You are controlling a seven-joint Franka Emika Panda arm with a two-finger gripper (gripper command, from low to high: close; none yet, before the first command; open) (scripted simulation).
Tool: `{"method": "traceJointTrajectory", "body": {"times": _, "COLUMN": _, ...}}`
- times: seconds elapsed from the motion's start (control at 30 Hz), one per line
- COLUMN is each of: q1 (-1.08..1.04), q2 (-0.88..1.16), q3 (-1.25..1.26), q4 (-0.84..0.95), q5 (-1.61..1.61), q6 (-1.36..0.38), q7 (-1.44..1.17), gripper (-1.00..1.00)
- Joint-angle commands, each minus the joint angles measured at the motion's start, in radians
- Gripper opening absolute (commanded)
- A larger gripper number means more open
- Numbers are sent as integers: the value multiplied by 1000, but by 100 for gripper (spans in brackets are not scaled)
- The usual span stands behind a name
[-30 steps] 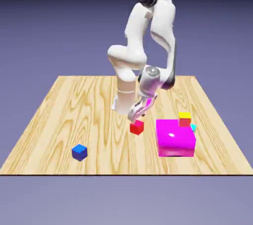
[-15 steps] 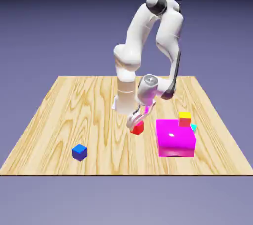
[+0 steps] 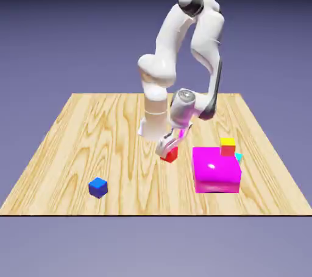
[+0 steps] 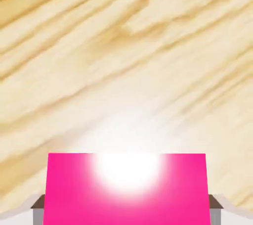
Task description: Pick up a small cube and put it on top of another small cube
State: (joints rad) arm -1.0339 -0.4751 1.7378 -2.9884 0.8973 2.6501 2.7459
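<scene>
As you look at the exterior view, your gripper (image 4: pixel 127 210) is closed on the small red cube (image 3: pixel 170 156), with a fingertip against each of two opposite sides. You have that cube around the middle of the counter (image 3: pixel 122 148); whether it touches the wood, you cannot tell. Toward the counter's right edge sits the big magenta block (image 3: pixel 216 175), bearing the yellow cube (image 3: pixel 227 147) at its far right corner. Behind the block, you see part of a cyan object (image 3: pixel 238 157). The small blue cube (image 3: pixel 98 188) rests near your counter's near edge, left of the middle.
</scene>
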Motion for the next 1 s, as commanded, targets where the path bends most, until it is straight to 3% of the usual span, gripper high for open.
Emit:
{"method": "traceJointTrajectory", "body": {"times": 0.0, "q1": 32, "q2": -1, "q3": -36, "q4": -3, "q5": -18, "q6": -11, "q7": 12, "gripper": -100}}
{"method": "traceJointTrajectory", "body": {"times": 0.37, "q1": 382, "q2": -9, "q3": -435, "q4": -40, "q5": -214, "q6": -119, "q7": 147, "gripper": -100}}
{"method": "traceJointTrajectory", "body": {"times": 0.57, "q1": 471, "q2": 63, "q3": -652, "q4": 27, "q5": -134, "q6": -82, "q7": -74, "gripper": -100}}
{"method": "traceJointTrajectory", "body": {"times": 0.7, "q1": 512, "q2": 88, "q3": -708, "q4": 156, "q5": -231, "q6": -183, "q7": -130, "gripper": -100}}
{"method": "traceJointTrajectory", "body": {"times": 0.97, "q1": 611, "q2": 71, "q3": -601, "q4": 446, "q5": -579, "q6": -437, "q7": 20, "gripper": -100}}
